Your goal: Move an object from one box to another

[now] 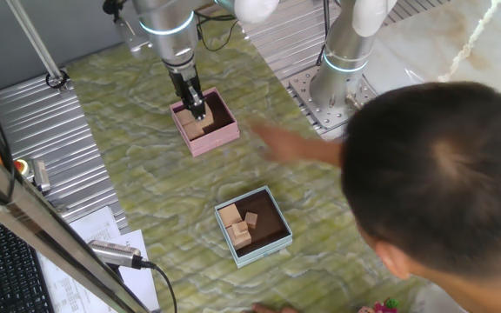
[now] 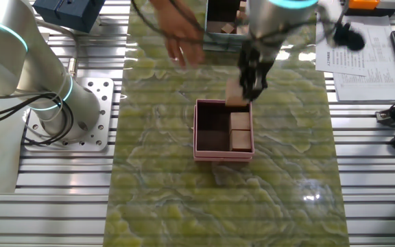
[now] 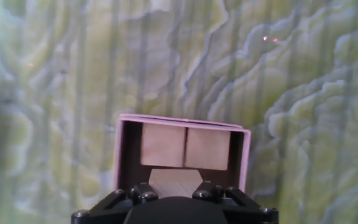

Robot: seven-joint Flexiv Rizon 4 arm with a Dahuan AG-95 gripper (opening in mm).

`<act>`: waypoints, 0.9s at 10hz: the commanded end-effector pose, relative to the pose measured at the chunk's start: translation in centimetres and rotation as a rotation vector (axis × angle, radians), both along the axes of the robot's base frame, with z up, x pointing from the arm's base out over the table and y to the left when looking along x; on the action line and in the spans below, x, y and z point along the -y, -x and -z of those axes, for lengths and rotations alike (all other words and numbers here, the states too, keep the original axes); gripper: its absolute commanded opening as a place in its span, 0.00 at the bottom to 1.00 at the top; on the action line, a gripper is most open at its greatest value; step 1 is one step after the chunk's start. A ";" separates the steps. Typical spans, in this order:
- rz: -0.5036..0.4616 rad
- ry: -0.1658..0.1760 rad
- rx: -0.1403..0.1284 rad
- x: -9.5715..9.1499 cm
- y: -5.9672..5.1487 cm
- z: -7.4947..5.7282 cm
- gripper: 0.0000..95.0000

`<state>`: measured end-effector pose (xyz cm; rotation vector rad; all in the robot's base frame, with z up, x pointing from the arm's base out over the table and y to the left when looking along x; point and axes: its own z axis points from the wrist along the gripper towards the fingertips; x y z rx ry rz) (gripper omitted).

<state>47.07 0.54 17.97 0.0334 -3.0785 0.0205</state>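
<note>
My gripper (image 1: 197, 110) is shut on a pale wooden cube (image 2: 235, 95) and holds it just above the far side of the pink box (image 1: 211, 142). In the hand view the cube (image 3: 174, 182) sits between my fingers, over the pink box (image 3: 120, 149). Two more pale cubes (image 3: 185, 147) lie side by side inside that box. The light blue-green box (image 1: 263, 252) stands nearer the person and holds several wooden blocks. In the other fixed view the pink box (image 2: 223, 156) is at the middle, and my gripper (image 2: 250, 86) is at its far edge.
A person's head (image 1: 442, 174) fills the lower right and their arm (image 1: 303, 148) reaches over the mat between the boxes. Their hand (image 2: 180, 34) is near the blue-green box (image 2: 219, 45). A second arm's base (image 1: 337, 83) stands on the metal table. Papers and a keyboard lie at the edge.
</note>
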 end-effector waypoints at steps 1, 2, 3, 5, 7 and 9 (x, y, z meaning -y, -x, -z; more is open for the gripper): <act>0.037 0.003 0.008 -2.5 -0.3 0.0 0.00; 0.049 0.005 0.011 -3.4 -0.4 0.0 0.00; 0.062 0.005 0.016 -4.6 -0.3 0.0 0.00; 0.074 0.006 0.019 -6.1 -0.3 0.0 0.00; 0.075 0.002 0.014 -6.6 -0.9 -0.3 0.00; 0.082 0.003 0.010 -6.9 -1.3 -0.5 0.00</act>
